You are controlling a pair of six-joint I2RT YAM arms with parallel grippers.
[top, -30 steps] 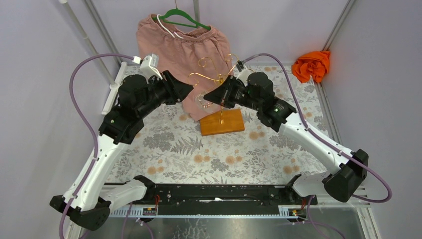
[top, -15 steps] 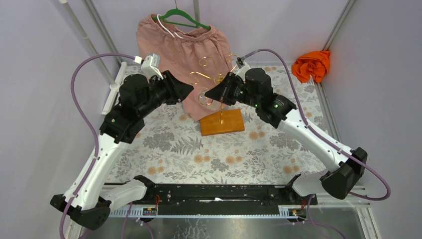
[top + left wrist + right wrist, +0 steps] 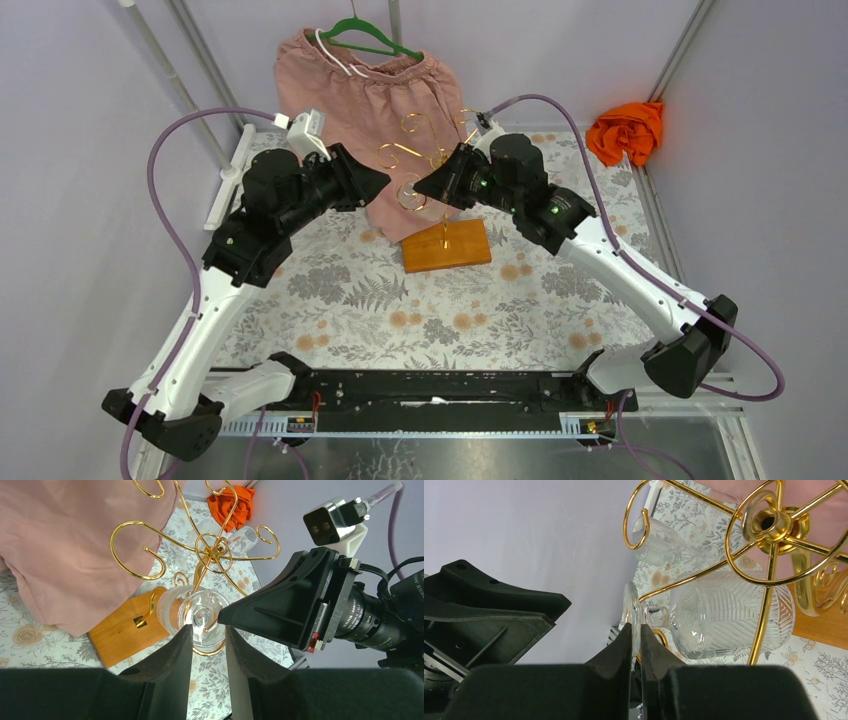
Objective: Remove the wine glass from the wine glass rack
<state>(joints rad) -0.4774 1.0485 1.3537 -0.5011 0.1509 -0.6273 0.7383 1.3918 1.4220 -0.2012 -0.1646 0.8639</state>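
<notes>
The gold wire wine glass rack (image 3: pixel 432 160) stands on its orange-brown wooden base (image 3: pixel 447 246) at the back middle of the table. A clear cut wine glass (image 3: pixel 408 193) hangs on its left arm, with its foot up. My right gripper (image 3: pixel 418 187) is shut on the rim of the glass's foot (image 3: pixel 631 605); the bowl (image 3: pixel 729 612) lies just beyond. My left gripper (image 3: pixel 385 180) is open, and its tips (image 3: pixel 207 630) are just short of the glass (image 3: pixel 197 611), facing the right gripper (image 3: pixel 222 616).
A pink garment (image 3: pixel 370 100) on a green hanger hangs right behind the rack. An orange cloth (image 3: pixel 625 130) lies at the back right. A second clear glass (image 3: pixel 656 542) stands on the table by the rack. The floral mat (image 3: pixel 450 310) covers the table.
My right gripper has shifted slightly back with the glass's foot in it. The left gripper has barely moved.
</notes>
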